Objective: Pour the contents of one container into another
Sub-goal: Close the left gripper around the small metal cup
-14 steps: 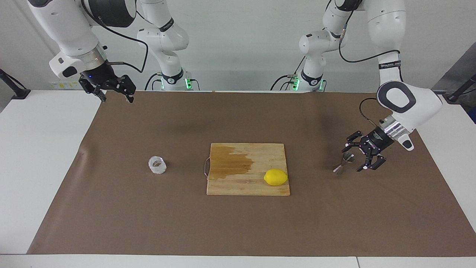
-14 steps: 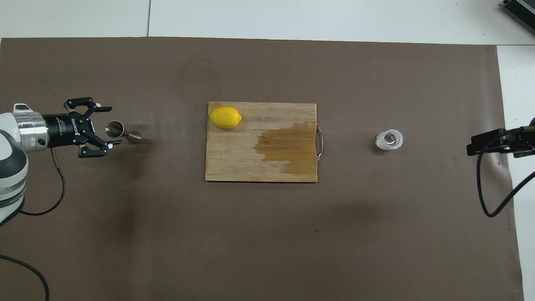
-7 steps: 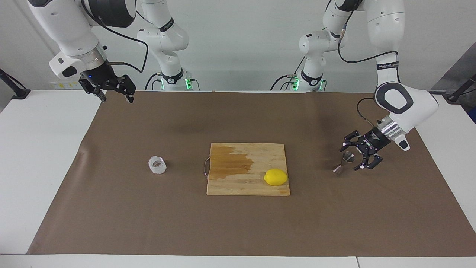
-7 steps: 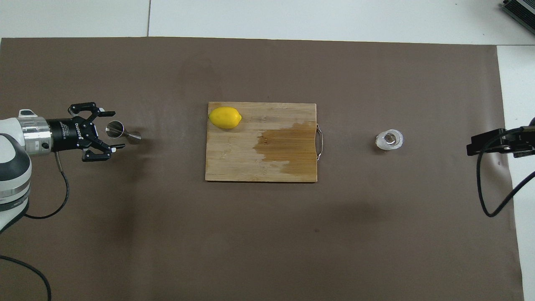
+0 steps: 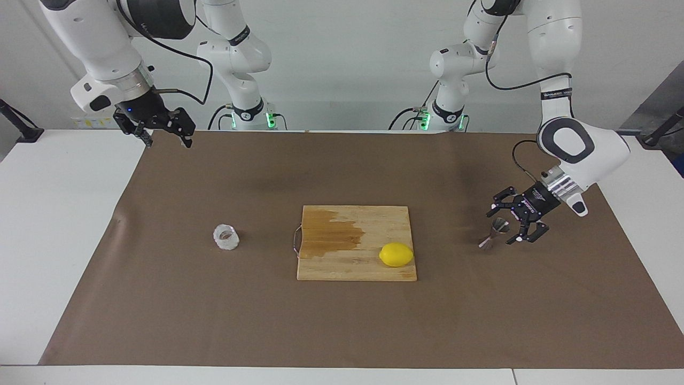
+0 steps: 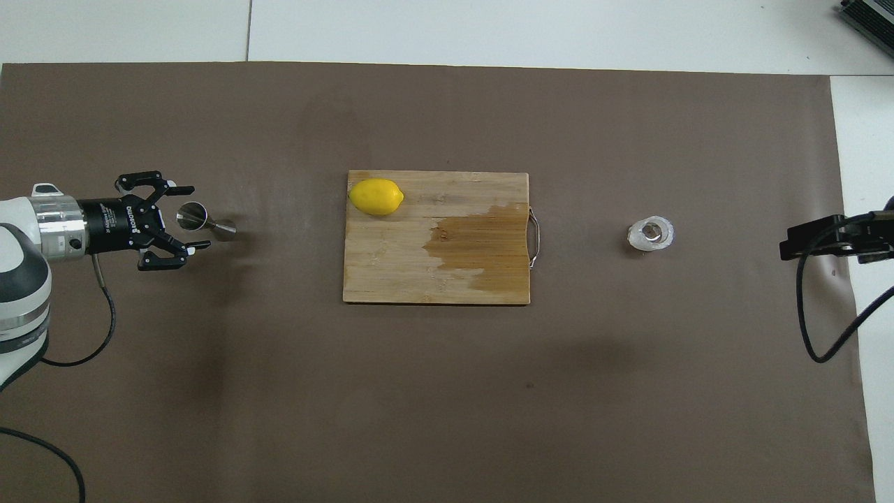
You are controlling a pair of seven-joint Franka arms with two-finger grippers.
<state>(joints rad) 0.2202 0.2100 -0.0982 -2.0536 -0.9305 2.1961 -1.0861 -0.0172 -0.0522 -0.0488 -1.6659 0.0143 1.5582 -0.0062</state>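
At the left arm's end of the table, the left gripper (image 5: 504, 226) is held wide open around one steel jigger (image 5: 492, 235).
One jigger is seen standing upright, its wide cup up; one glass cup (image 5: 226, 237) stands upright toward the right arm's end, where the right gripper (image 5: 166, 139) waits open in the air.

Robotics laboratory: two white arms (image 5: 561, 80) mounted at a white table (image 5: 64, 224) covered with brown paper (image 5: 342, 321), bare white wall (image 5: 347, 64), exposed cables (image 5: 513, 85), green status lights (image 5: 267, 118) at the bases.
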